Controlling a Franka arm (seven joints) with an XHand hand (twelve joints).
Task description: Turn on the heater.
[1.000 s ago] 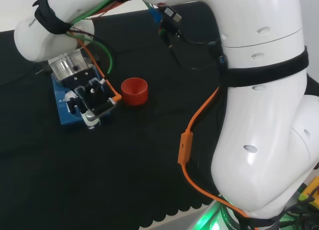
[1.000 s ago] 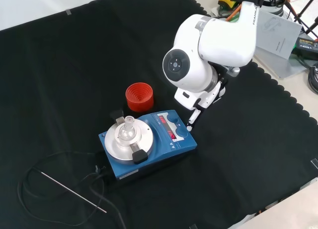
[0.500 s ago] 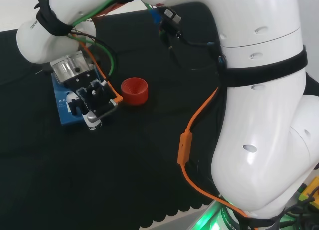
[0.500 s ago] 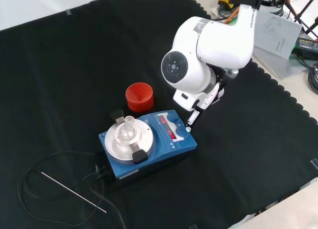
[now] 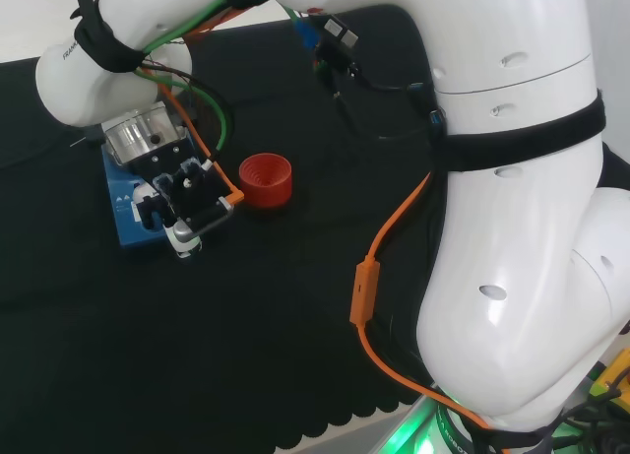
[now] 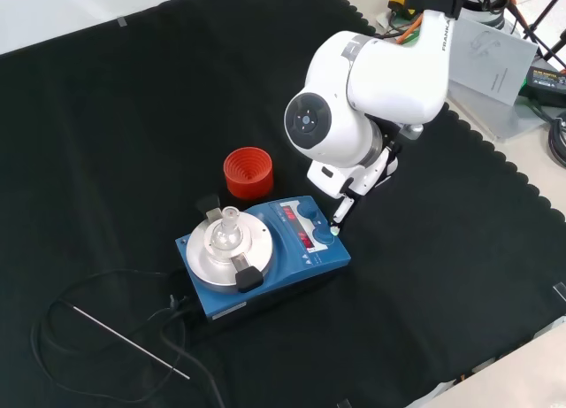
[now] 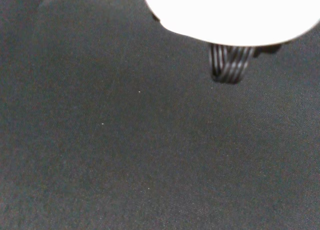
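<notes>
Robot hand (image 6: 347, 198) reached down with a straight finger whose tip met the round knob at the front right corner of the blue box-shaped heater (image 6: 265, 257) in the front view, holding nothing. That heater sat mid-desk on the black cloth (image 6: 115, 125), a red ribbed ring (image 6: 248, 173) just behind it.

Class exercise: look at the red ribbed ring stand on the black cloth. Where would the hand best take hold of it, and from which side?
Probably the red ribbed ring stand by its upper rim, from above: it sits upright with its mouth open upward. In the front view the blue heater crowds its lower side, so fingers would better straddle the rim left to right.
</notes>
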